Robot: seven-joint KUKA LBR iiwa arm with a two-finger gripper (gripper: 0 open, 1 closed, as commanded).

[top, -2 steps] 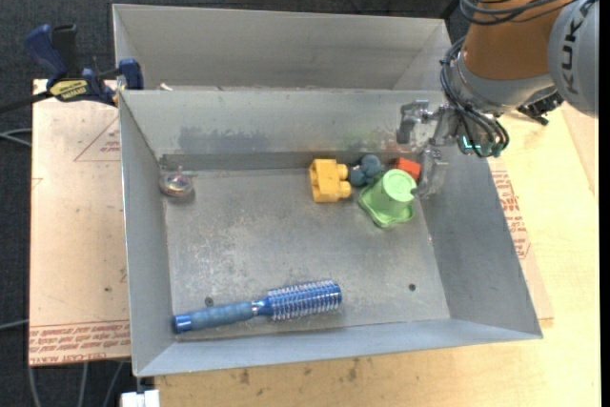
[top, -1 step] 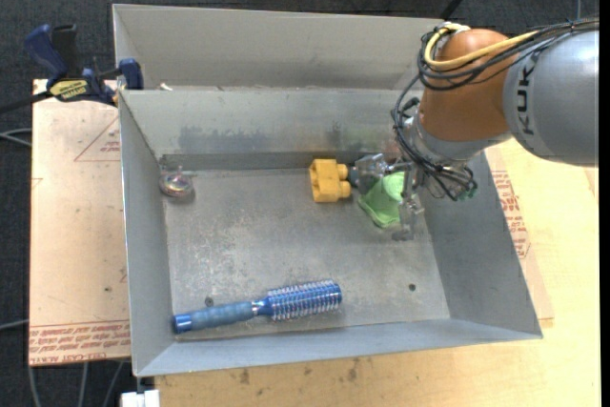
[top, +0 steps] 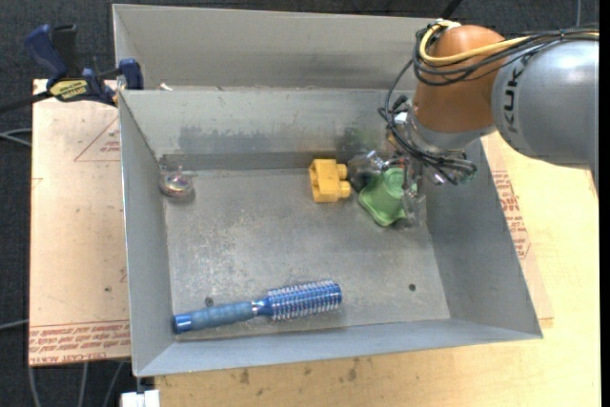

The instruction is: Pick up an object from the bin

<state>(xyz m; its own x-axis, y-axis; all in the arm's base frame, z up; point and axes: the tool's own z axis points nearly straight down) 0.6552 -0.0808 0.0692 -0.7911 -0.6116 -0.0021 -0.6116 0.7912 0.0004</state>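
A grey metal bin (top: 143, 234) stands open below me, its floor scuffed and mostly bare, with a few small things scattered in it. A chunky yellow block (top: 329, 179) lies near the back wall, a little right of the middle. Just to the right of the yellow block lies a green lump (top: 379, 198) of soft, irregular shape, close beside it, though I cannot tell if the two touch. The robot arm (top: 553, 105), silver with an orange cover (top: 457, 81) and looped cables at its wrist, comes in from the right and bends down over the green lump. The jaws are low at that lump, on its side away from the yellow block. Whether they are wide, narrow or gripping it I cannot tell, because the wrist and cables hide them. Well to the left of the yellow block, by the back left corner, rests a small round silvery thing (top: 176, 187). Well in front of the yellow block, near the front wall, a blue hairbrush (top: 262, 305) lies flat, its bristle head toward the right.
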